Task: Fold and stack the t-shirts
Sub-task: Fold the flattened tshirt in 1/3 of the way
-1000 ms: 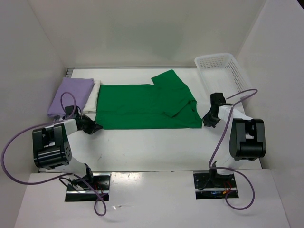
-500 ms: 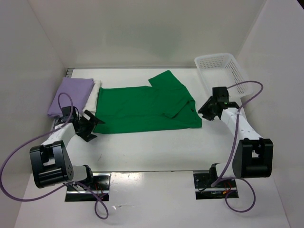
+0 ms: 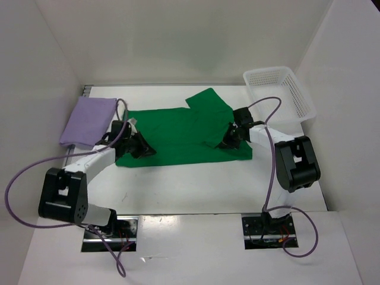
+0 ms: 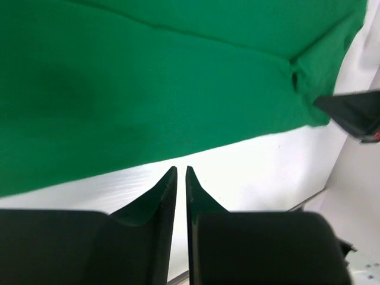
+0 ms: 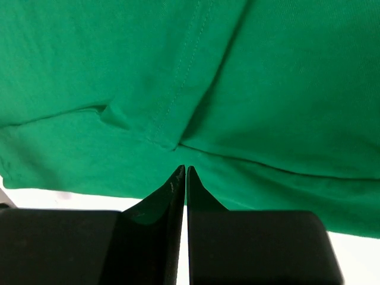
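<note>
The green t-shirt lies spread flat across the middle of the table, one sleeve folded in over its right part. The folded lavender t-shirt rests at the back left. The white t-shirt is hidden. My left gripper is low over the green shirt's near left corner. In the left wrist view its tips are shut to a sliver over bare table, just short of the green hem. My right gripper is by the folded sleeve, its jaws shut, tips against the green cloth, nothing between them.
A white lattice basket stands at the back right corner. White walls close in the table on three sides. Purple cables loop from both arms. The right gripper's dark tip shows at the right edge of the left wrist view.
Both arms have swung inward from the shirt's sides onto the green shirt, the left to its near left corner, the right to the folded sleeve. The shirt lies much as before.
</note>
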Action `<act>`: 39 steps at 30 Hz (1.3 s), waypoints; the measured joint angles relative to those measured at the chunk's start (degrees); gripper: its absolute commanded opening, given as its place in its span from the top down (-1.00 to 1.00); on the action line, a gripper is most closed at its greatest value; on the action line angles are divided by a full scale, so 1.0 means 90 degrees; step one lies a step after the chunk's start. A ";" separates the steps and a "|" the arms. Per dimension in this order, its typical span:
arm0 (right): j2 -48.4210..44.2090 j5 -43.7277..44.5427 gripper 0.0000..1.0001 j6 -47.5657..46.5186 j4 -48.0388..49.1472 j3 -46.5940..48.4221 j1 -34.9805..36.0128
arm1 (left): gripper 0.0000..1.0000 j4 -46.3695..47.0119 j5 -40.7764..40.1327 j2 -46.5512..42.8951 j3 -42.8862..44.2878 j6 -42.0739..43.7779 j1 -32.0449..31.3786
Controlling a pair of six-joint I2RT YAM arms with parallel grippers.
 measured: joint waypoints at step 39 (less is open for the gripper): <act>0.2416 -0.0017 0.35 -0.0330 -0.0214 0.3781 0.0262 | 0.59 0.0712 -0.0500 0.1610 0.0697 -0.0204 -0.1399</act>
